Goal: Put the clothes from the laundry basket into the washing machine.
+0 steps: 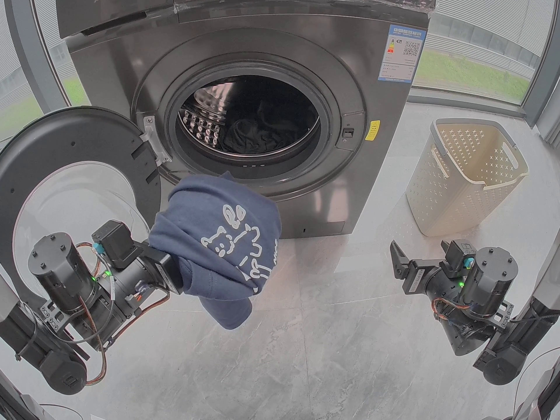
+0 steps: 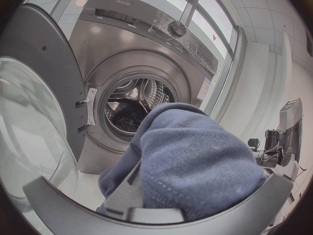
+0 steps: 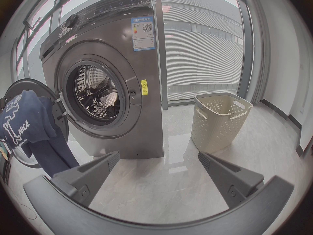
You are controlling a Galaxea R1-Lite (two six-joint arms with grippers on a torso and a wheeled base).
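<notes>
A navy sweatshirt (image 1: 224, 234) with a white cartoon print is clamped in the closed left tool (image 1: 172, 272) and held just below the drum mouth of the washing machine (image 1: 326, 59), beside its swung-open door (image 1: 64, 141). Dark clothing (image 1: 256, 132) is seen inside the drum. Further right, the right tool (image 3: 158, 159) is held wide open with nothing gripped, near the cream laundry basket (image 1: 431, 199) on the floor (image 1: 350, 322).

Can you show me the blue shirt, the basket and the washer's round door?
blue shirt (image 1: 230, 237): head view, on its white cartoon print.
basket (image 1: 431, 193): head view, on its side wall.
round door (image 1: 70, 135): head view, on its dark frame.
</notes>
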